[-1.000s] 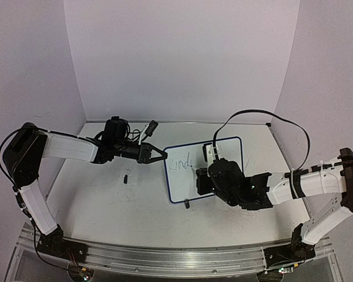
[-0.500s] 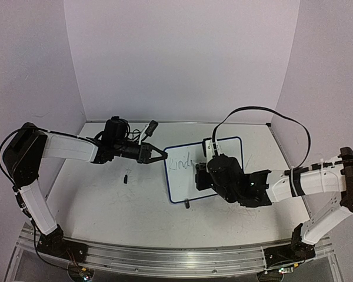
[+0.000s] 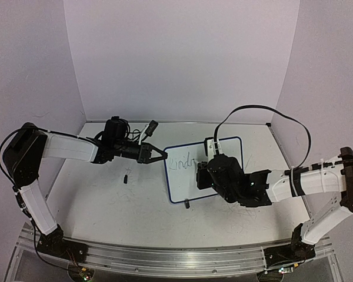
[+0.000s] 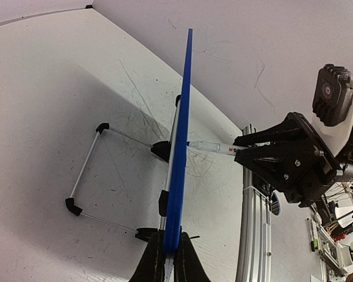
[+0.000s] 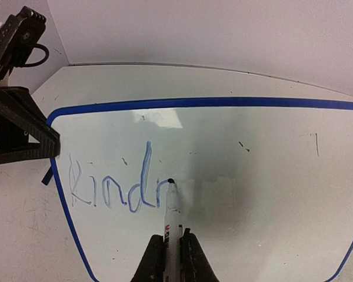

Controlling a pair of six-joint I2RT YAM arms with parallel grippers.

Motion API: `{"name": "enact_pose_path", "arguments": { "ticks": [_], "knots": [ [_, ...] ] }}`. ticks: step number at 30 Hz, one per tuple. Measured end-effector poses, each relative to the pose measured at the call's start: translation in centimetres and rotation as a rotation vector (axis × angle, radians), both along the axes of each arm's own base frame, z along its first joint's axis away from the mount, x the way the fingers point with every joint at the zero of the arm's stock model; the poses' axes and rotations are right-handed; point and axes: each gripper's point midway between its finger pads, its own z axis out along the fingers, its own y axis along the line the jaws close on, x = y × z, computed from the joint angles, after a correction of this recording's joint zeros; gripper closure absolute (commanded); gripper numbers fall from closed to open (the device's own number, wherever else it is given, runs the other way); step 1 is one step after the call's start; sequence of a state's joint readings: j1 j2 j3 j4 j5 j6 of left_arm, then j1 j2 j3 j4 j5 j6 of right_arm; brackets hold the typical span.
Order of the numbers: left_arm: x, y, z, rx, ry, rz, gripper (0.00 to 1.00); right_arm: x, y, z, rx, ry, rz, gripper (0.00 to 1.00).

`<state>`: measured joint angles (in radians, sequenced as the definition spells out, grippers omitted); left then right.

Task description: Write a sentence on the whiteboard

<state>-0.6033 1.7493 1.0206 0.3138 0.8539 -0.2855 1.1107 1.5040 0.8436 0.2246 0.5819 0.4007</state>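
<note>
Right wrist view shows our right gripper [image 5: 167, 249] pinched shut on the marker [image 5: 172, 207], tip on the whiteboard [image 5: 253, 147] in the middle of the table [image 3: 106, 205], where the sentence [image 5: 115, 188] stops at "Kindr", while our left gripper [image 4: 165, 263] clamps the board's left edge, we judge, to steady it against the strokes.

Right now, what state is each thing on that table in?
Whiteboard, leaning on its wire stand, one edge clamped.
Sentence, unfinished: only "Kind" and part of the next letter.
Marker, uncapped, tip on the whiteboard.
Left gripper, shut on the whiteboard's edge.
Right gripper, shut on the marker.
Small black piece, lying loose on the tabletop, apart from the whiteboard.
</note>
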Motion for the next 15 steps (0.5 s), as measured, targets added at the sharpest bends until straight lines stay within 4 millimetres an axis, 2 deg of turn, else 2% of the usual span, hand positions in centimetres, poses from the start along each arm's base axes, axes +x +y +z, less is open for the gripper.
{"name": "enact_pose_path", "arguments": {
  "ticks": [15],
  "knots": [
    [0.1,0.0,0.0,0.002,0.0,0.004,1.0,-0.8,0.0,-1.7,0.031,0.056,0.016,1.0]
  ]
}}
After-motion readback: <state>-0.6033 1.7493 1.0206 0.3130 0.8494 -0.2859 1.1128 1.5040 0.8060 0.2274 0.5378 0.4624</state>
